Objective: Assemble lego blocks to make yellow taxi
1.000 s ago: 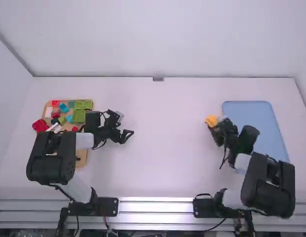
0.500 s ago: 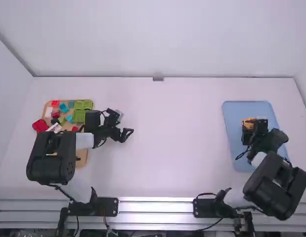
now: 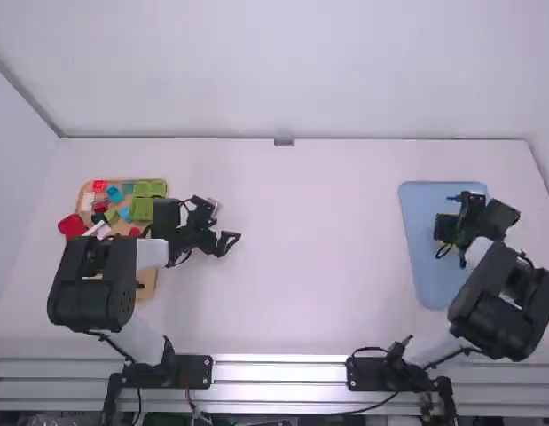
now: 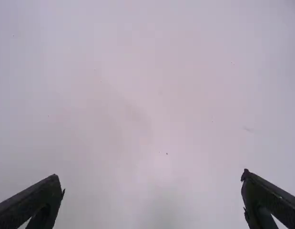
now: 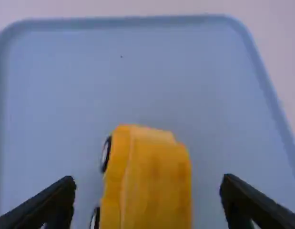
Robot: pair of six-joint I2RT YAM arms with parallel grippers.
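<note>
Your right gripper [image 5: 148, 181] is spread wide at the yellow taxi [image 5: 157, 176] in the blue tray [image 5: 161, 71]; withdraw it crookedly and a finger could snag a wheel [image 5: 106, 153], tipping the car. Your left gripper [image 4: 152, 177] is wide too.

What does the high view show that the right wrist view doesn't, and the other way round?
High view: the wooden tray with loose coloured blocks, and the left claw.

Right wrist view: two dark wheels along one side of the yellow car.

Both: the blue tray, the white table and the right claw.
</note>
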